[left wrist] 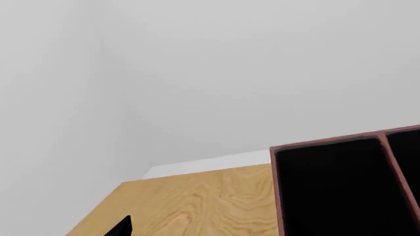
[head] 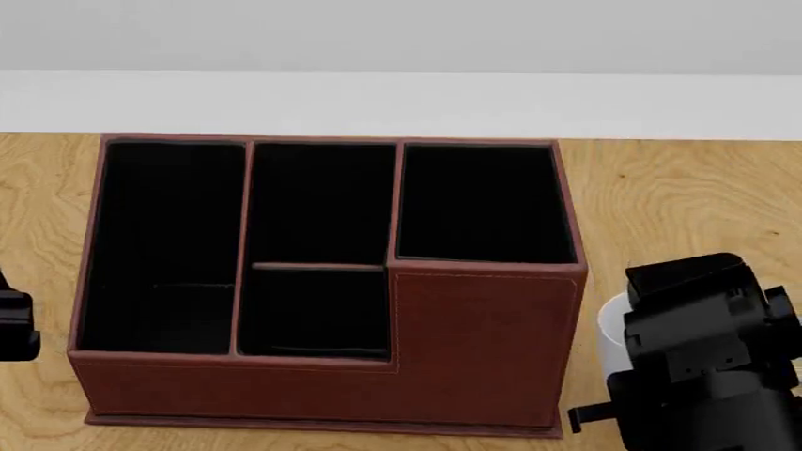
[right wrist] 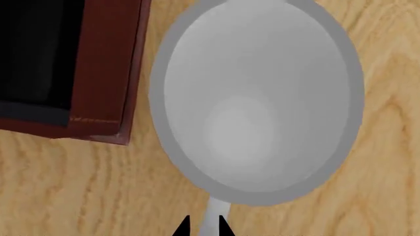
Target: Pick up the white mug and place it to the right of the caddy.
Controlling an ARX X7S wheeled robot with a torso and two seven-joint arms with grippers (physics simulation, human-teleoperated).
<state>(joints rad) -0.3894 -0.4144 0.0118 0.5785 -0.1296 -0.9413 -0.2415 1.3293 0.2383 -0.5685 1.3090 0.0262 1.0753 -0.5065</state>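
The white mug (right wrist: 256, 103) is seen from above in the right wrist view, close beside the right front corner of the reddish-brown caddy (right wrist: 105, 64). My right gripper (right wrist: 203, 227) is shut on the mug's handle, with a black fingertip on each side of it. In the head view the caddy (head: 483, 343) fills the middle, and a sliver of the mug (head: 610, 324) shows to its right, behind my right arm (head: 701, 352). Whether the mug rests on the table cannot be told. Only one fingertip (left wrist: 121, 227) of my left gripper shows, above the table left of the caddy (left wrist: 328, 187).
The wooden table (head: 677, 207) runs to a white wall (head: 401, 47) behind the caddy. Its left back corner (left wrist: 141, 183) shows in the left wrist view. A black part of my left arm (head: 13, 329) sits at the head view's left edge.
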